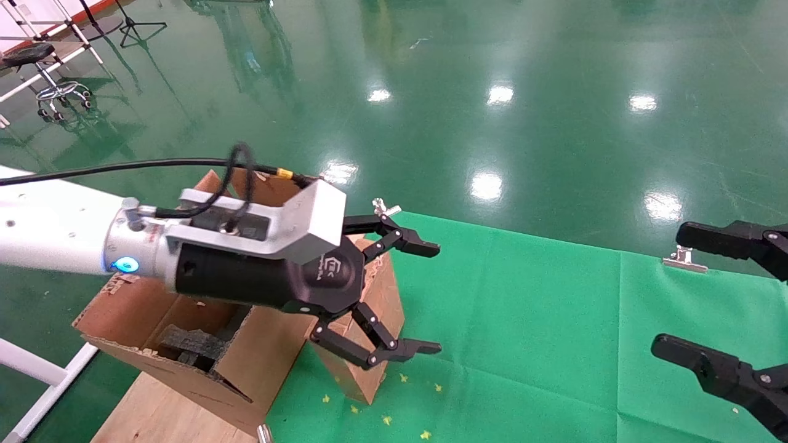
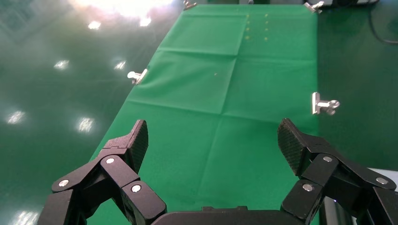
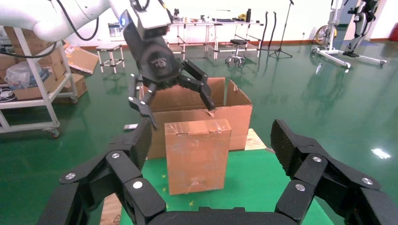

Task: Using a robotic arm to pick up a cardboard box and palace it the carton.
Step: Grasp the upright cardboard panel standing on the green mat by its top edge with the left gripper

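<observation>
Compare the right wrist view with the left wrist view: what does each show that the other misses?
Only the right wrist view shows the cardboard box standing on the cloth before the carton, with the left tool open just above it. Only the left wrist view shows the metal clips at the cloth's edges. Both show the green cloth and an open tool: the right tool hangs idle, apart from the box.

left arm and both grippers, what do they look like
The left arm is white with a silver wrist bracket, a glowing blue ring light and a looping black cable. The left gripper and right gripper are black, multi-link, two-fingered, with textured pads.
</observation>
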Available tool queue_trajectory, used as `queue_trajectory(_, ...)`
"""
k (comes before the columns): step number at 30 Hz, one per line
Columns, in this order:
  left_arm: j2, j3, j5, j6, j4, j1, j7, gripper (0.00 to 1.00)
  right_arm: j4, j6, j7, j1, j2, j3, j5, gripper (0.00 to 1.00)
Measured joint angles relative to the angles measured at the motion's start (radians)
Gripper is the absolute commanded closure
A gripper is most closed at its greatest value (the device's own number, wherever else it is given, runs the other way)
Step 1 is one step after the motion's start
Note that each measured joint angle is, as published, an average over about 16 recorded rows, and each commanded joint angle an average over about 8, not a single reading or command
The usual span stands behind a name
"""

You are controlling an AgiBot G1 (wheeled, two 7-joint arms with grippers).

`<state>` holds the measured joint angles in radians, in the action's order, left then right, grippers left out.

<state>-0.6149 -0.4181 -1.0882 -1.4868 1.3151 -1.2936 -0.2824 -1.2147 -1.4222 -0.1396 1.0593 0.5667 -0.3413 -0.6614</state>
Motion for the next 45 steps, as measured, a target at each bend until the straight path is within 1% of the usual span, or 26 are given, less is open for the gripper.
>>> queue_trajectory(7,-0.014,-0.040,-0.088,0.005,-0.004,-0.059,-0.057,0.00,0.000,0.000,0.000,0.000,0.000,0.000,0.000,1.00)
queue_trajectory(10,-0.024,-0.062,-0.161,0.014,0.000,-0.095,-0.114,0.00,0.000,0.000,0.000,0.000,0.000,0.000,0.000,1.00)
queue_trajectory(12,-0.034,-0.082,-0.223,0.019,0.002,-0.126,-0.170,0.00,0.000,0.000,0.000,0.000,0.000,0.000,0.000,1.00)
queue_trajectory(15,-0.054,-0.120,-0.331,0.021,0.005,-0.184,-0.287,0.00,0.000,0.000,0.000,0.000,0.000,0.000,0.000,1.00)
queue_trajectory(21,-0.109,-0.193,-0.545,0.011,0.011,-0.299,-0.570,0.00,0.000,0.000,0.000,0.000,0.000,0.000,0.000,1.00)
queue_trajectory(27,-0.150,-0.244,-0.685,-0.016,0.013,-0.359,-0.846,0.00,0.000,0.000,0.000,0.000,0.000,0.000,0.000,1.00)
queue_trajectory(31,-0.164,-0.262,-0.734,-0.027,0.017,-0.367,-0.987,0.00,0.000,0.000,0.000,0.000,0.000,0.000,0.000,1.00)
queue_trajectory(36,-0.169,-0.275,-0.762,-0.030,0.018,-0.353,-1.117,0.00,0.000,0.000,0.000,0.000,0.000,0.000,0.000,1.00)
queue_trajectory(40,-0.169,-0.286,-0.777,-0.033,0.020,-0.338,-1.192,0.00,0.000,0.000,0.000,0.000,0.000,0.000,0.000,1.00)
queue_trajectory(45,-0.171,-0.297,-0.774,-0.034,0.020,-0.320,-1.242,0.00,0.000,0.000,0.000,0.000,0.000,0.000,0.000,1.00)
